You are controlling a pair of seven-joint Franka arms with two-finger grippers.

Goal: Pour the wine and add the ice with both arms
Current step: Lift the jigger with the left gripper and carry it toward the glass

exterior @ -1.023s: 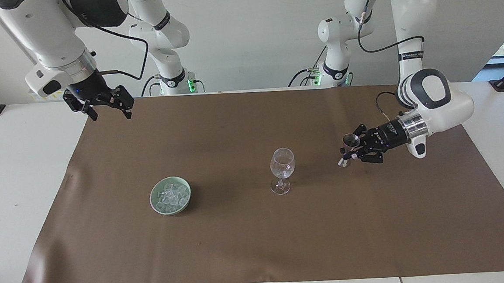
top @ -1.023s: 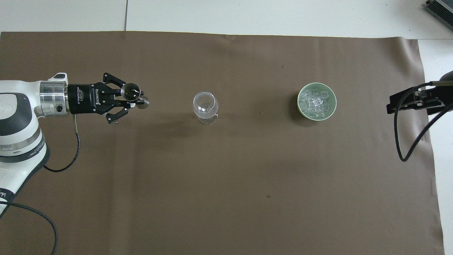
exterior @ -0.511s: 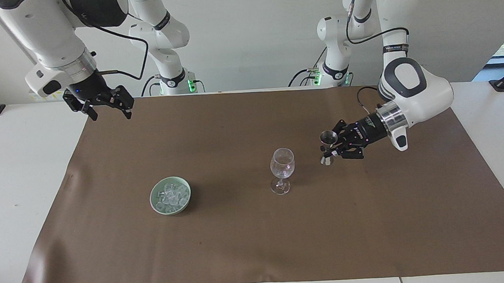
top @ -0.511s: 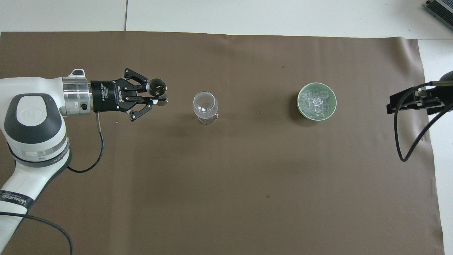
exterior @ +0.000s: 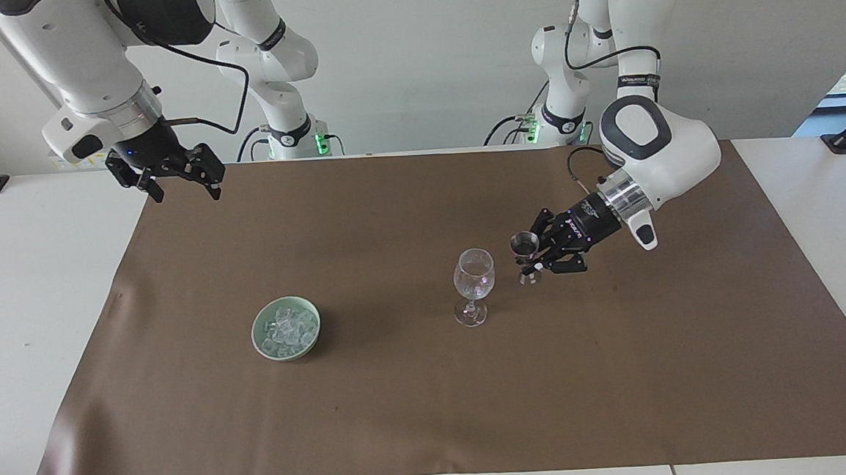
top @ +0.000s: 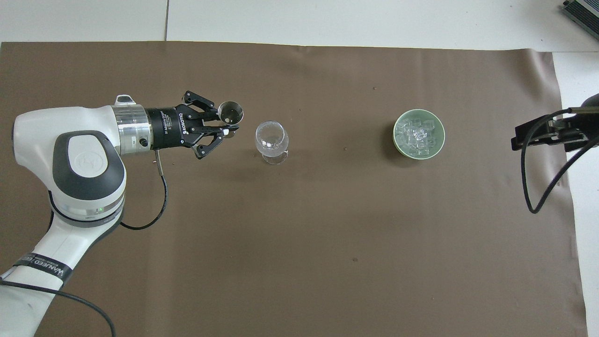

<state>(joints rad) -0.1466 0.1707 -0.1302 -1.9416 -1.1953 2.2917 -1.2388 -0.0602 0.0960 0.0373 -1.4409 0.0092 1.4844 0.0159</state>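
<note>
Now left gripper (exterior: 529,260) clamps jigger (exterior: 525,244) beside wine glass (exterior: 474,272)

one wine glass (exterior: 474,275), one bowl (exterior: 286,328), one jigger (exterior: 524,244)

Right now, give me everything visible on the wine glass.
The wine glass is clear and stemmed: rounded bowl, short stem, round foot. It stands upright on the brown mat, toward the left arm's end from the green bowl of ice. Pale flecks show in its bowl; what they are cannot be told. Nothing touches it except the mat. The left hand, shut on a small metal measuring cup, is up beside the rim, not over it.
</note>
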